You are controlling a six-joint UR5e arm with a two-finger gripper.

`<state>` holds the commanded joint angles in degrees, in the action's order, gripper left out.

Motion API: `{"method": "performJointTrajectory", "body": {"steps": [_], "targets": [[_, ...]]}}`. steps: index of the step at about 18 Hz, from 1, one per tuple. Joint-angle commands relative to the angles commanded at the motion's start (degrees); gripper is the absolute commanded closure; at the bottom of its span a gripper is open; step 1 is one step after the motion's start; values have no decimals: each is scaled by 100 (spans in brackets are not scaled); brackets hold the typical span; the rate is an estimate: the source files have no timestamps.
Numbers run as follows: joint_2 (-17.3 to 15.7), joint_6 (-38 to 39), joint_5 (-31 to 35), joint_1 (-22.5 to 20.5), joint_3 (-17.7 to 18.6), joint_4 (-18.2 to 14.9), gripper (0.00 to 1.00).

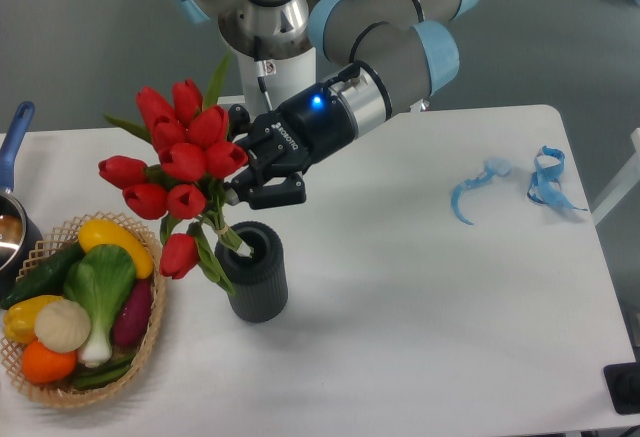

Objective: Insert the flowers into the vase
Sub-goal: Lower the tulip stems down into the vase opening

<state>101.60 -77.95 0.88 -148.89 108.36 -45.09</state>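
Gripping the flowers (180, 172) by their stems left of centre, the closed gripper (250, 182) should straighten the tilted bunch and lower it so the stems sink fully into the vase (253, 270).

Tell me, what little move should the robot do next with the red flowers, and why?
Probably lower them a bit more while tipping them upright. The hand grips the flowers above the vase, and the stems seem to just reach its mouth, but the bunch leans left toward the basket, so letting go now might let it tip out.
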Motion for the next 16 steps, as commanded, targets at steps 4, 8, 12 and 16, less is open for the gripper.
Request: {"method": "performJointTrajectory", "body": {"steps": [4, 8, 12, 16], "targets": [[9, -1, 9, -53, 150, -9, 67], [44, -9, 26, -202, 360, -9, 67], [131, -18, 70, -255, 537, 0, 66], [334, -255, 88, -255, 537, 18, 67]]}}
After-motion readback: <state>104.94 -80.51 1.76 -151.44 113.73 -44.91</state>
